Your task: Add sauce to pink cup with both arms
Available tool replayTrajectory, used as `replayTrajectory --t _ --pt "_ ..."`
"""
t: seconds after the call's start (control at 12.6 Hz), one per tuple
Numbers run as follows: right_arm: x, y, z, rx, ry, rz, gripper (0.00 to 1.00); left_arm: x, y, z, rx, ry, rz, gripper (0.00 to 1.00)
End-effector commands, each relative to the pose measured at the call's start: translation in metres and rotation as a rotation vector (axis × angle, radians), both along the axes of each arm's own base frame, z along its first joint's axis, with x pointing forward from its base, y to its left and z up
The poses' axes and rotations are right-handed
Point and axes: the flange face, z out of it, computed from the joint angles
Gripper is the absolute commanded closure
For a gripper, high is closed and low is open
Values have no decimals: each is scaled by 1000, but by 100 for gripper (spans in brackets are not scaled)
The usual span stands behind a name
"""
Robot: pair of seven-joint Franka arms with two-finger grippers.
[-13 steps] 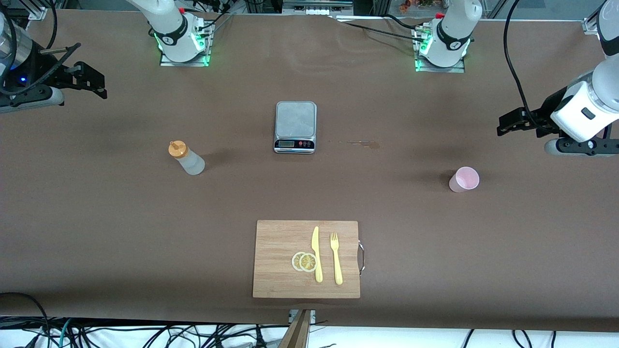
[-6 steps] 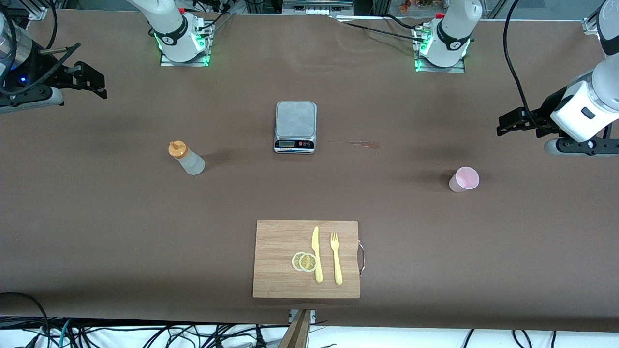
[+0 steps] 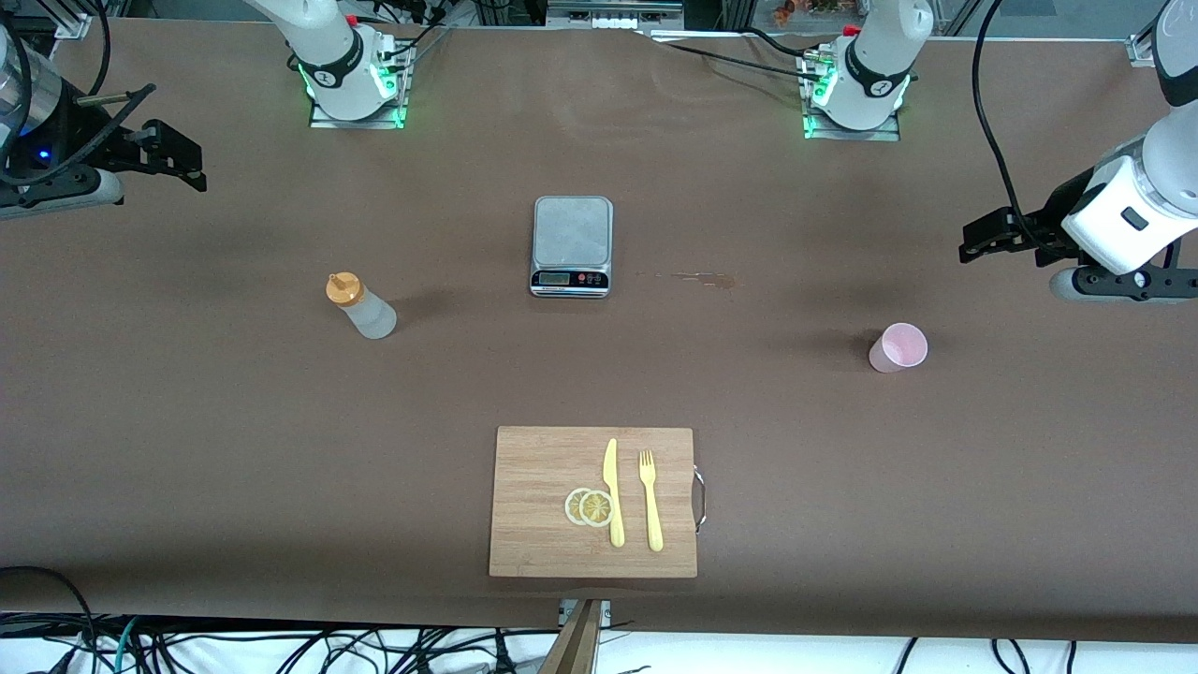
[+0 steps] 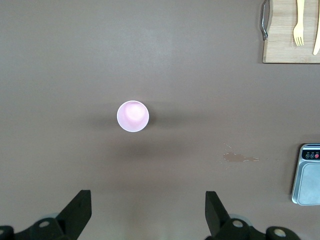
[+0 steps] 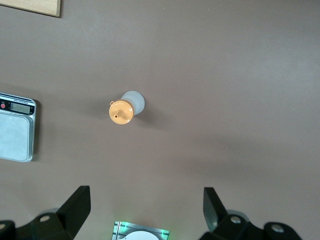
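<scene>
**Both arms poised high, nothing yet in hand**

Our left gripper has its fingers spread as wide as they go and holds nothing; it hangs in the air over the desk at the left arm's end. From its wrist view we look straight down into the pink cup, which suggests the arm is held there to line up a grasp on it. Our right gripper is in the same state, fingers fully apart and empty, up over the right arm's end of the desk, with the sauce bottle directly under its camera.

Taking the scale as our landmark: the sauce bottle stands upright toward the right arm's end from it and a little nearer the front camera. The pink cup stands upright toward the left arm's end from the scale, also somewhat nearer the camera and well apart from it. Each thing sits on the side of the arm best placed to reach it, we judge. Nearer the camera than the scale lies a cutting board with a knife, a fork and lemon slices. A small stain marks the desk just beside the scale, toward the cup.

We judge the task not yet begun: no grasp and no pour.
</scene>
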Motion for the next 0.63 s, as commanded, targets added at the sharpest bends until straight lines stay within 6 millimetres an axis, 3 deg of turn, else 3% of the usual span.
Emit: replayTrajectory --t 0.0,0.55 --pt "-2 -4 2 8 10 -22 0 4 -3 4 3 7 0 0" --pt "0 -2 1 7 15 -16 0 10 -3 8 2 -2 1 0"
